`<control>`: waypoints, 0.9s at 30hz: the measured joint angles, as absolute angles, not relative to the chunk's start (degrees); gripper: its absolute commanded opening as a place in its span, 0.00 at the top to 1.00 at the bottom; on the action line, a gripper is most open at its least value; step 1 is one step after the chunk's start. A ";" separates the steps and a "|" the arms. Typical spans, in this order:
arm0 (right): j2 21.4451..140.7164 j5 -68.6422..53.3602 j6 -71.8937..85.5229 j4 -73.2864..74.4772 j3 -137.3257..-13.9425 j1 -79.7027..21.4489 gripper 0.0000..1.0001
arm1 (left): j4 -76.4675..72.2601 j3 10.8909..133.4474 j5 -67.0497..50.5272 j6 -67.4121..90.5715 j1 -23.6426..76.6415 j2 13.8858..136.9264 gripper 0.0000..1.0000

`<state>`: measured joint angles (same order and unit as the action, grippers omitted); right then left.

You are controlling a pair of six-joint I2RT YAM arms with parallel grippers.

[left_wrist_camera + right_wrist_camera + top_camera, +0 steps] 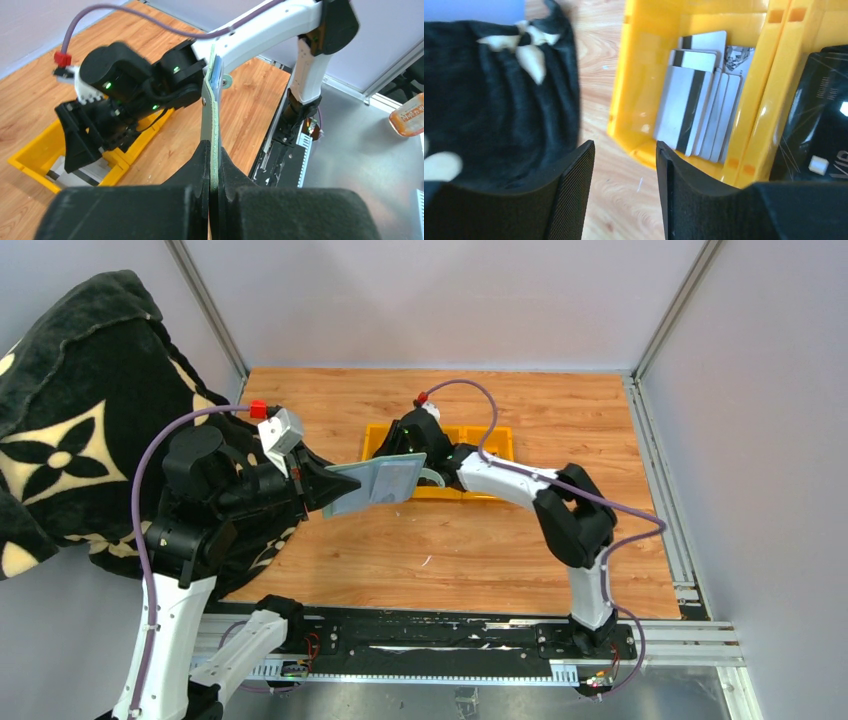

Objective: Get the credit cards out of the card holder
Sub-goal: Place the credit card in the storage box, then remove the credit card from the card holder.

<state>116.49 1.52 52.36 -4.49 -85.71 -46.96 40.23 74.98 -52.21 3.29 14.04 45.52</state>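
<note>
The left gripper (214,152) is clenched on the card holder (212,107), pinching its near edge so that the grey-green wallet stands edge-on between the fingers in the left wrist view, its little tab sticking out near the far end. From above, the card holder (378,483) is held up off the table (450,540), reaching out from the left gripper (322,486) toward the left end of the yellow tray (500,437). Its far end lies just beside the right gripper (418,443); whether they touch cannot be told. The right gripper (624,148) is released, its fingers apart with nothing between them, hanging over the near corner of the tray (636,75). Several credit cards (684,112), pale grey with dark stripes, lie overlapped in the tray compartment just beyond the fingers. A black patterned cloth (70,390) sits at the left.
</note>
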 measured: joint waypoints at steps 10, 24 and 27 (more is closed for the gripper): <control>84.84 -13.17 53.19 -31.00 -54.92 -41.30 0.44 | 37.08 74.00 -52.88 6.31 14.02 45.34 1.00; 71.70 -42.65 58.70 -77.03 -32.71 -37.47 0.24 | 30.35 72.29 -56.36 13.72 14.00 45.89 1.00; 71.42 -44.03 59.81 -82.11 -32.75 -37.65 0.23 | 28.95 71.50 -56.40 15.46 14.00 46.41 1.00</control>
